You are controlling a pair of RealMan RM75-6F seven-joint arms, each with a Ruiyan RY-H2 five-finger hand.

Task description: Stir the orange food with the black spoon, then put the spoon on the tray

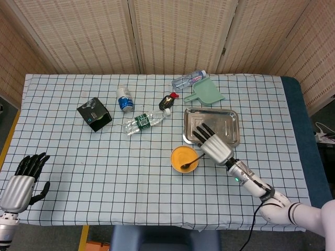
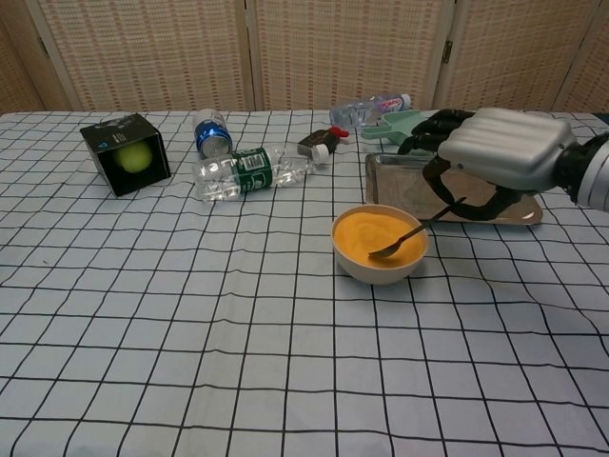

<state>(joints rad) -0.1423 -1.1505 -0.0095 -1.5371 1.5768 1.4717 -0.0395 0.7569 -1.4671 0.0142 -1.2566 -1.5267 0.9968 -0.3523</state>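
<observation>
Our right hand (image 2: 500,157) reaches in from the right, hovering low over the near edge of the metal tray (image 1: 228,118), its silver back turned up and its dark fingers (image 2: 430,133) curled down around the handle of the black spoon (image 2: 409,236), which they hold. The spoon slants down to the left from the hand, and its bowl sits in the orange food (image 2: 373,234) near the front of the white bowl (image 2: 379,269). That bowl stands on the checked table (image 2: 238,333) just in front of the tray, and the tray looks bare inside where the hand does not cover it. Our left hand (image 1: 22,180) shows only in the head view, at the near left corner of the table, back up, holding nothing, its fingers (image 1: 31,163) extended and slightly spread. Behind the bowl a clear water bottle (image 2: 245,173) lies on its side.
</observation>
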